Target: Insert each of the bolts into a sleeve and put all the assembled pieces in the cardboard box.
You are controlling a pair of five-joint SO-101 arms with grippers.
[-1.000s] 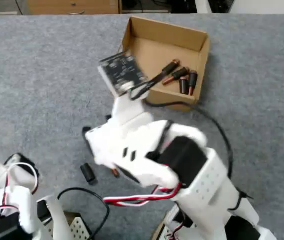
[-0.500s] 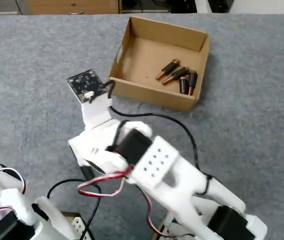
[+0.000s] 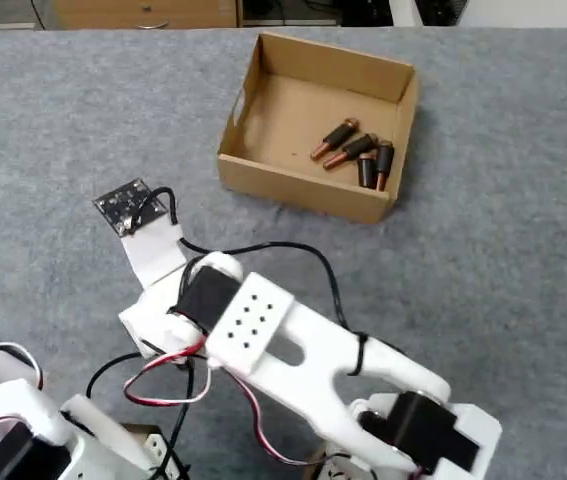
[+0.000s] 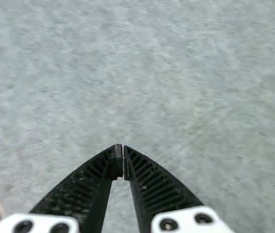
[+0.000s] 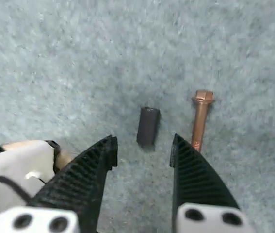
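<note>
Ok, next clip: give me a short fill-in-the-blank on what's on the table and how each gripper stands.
The right gripper hangs over the black sleeve with its jaws ____.
Beside the sleeve lies a copper ____.
The left gripper is ____ on nothing.
The assembled pieces lie ____ the cardboard box.
Missing words: open; bolt; shut; inside.

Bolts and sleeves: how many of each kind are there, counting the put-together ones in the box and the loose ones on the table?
assembled pieces in the cardboard box: 4
loose black sleeve on the table: 1
loose copper bolt on the table: 1
Total: 6
</note>
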